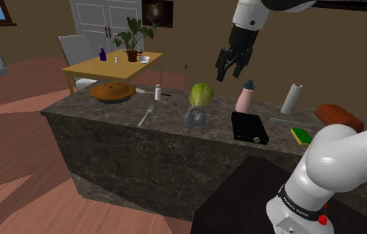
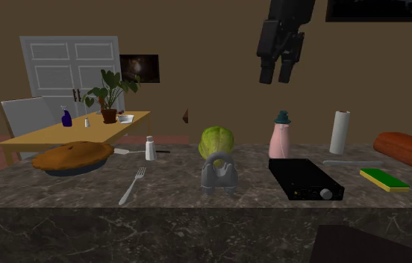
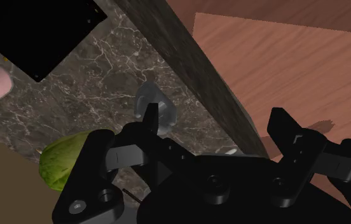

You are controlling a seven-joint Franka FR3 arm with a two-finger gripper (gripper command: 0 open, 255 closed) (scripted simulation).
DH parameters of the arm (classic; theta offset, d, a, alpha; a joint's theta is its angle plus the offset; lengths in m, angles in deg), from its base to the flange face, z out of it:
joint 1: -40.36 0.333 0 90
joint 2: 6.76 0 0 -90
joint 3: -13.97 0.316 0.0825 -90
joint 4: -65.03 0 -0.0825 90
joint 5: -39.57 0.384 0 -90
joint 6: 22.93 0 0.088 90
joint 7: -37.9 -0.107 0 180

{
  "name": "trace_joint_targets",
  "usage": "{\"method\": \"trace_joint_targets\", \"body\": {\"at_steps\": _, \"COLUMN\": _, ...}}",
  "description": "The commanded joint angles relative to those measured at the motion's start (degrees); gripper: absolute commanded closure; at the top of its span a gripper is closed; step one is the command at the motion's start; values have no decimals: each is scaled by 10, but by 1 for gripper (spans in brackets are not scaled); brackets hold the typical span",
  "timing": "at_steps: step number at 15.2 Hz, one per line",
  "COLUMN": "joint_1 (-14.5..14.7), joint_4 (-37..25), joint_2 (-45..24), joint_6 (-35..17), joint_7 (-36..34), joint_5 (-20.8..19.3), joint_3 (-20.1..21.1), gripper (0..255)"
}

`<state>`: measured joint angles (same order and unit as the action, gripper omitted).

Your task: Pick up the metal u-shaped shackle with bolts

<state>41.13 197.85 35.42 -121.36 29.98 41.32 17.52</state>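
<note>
One grey metal shackle point(image 2: 219, 173) stands about midway along the dark marbled desk point(image 2: 85, 196), just beside a green cabbage point(image 2: 216, 140); whether the two touch cannot be told. A fork point(image 2: 132, 185) lies on one side of it and a flat black box point(image 2: 304, 179) on the other, both apart from it. The black gripper point(image 2: 276, 77) hangs high above the desk, over the stretch between the shackle and a pink bottle point(image 2: 280, 138), with its fingers spread apart and nothing between them. In the wrist view the shackle point(image 3: 155, 108) shows beyond the gripper point(image 3: 193, 130), with the cabbage point(image 3: 63, 159) next to it. Toward one end of the desk sit a pie point(image 2: 73, 158) and a salt shaker point(image 2: 151, 148); toward the other, a paper towel roll point(image 2: 339, 132), a sponge point(image 2: 384, 179) and a bread loaf point(image 2: 410, 149)
</note>
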Motion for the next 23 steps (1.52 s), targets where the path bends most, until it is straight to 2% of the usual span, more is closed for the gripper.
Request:
{"method": "trace_joint_targets", "body": {"at_steps": 1, "joint_1": 0, "joint_4": 0, "joint_2": 0, "joint_6": 0, "joint_7": 0, "joint_5": 0, "joint_3": 0, "gripper": 0}}
{"method": "trace_joint_targets", "body": {"at_steps": 7, "joint_1": 7, "joint_4": 38, "joint_2": -70, "joint_6": -108, "joint_7": 103, "joint_5": -23, "joint_3": -44, "gripper": 0}}
{"method": "trace_joint_targets", "body": {"at_steps": 12, "joint_1": 14, "joint_4": 44, "joint_2": -152, "joint_6": -195, "joint_7": 187, "joint_5": -34, "joint_3": -79, "gripper": 0}}
{"method": "trace_joint_targets", "body": {"at_steps": 18, "joint_1": 24, "joint_4": 19, "joint_2": -272, "joint_6": -289, "joint_7": 291, "joint_5": -29, "joint_3": -114, "gripper": 0}}
{"method": "trace_joint_targets", "body": {"at_steps": 23, "joint_1": 31, "joint_4": -26, "joint_2": -382, "joint_6": -351, "joint_7": 383, "joint_5": -7, "joint_3": -133, "gripper": 0}}
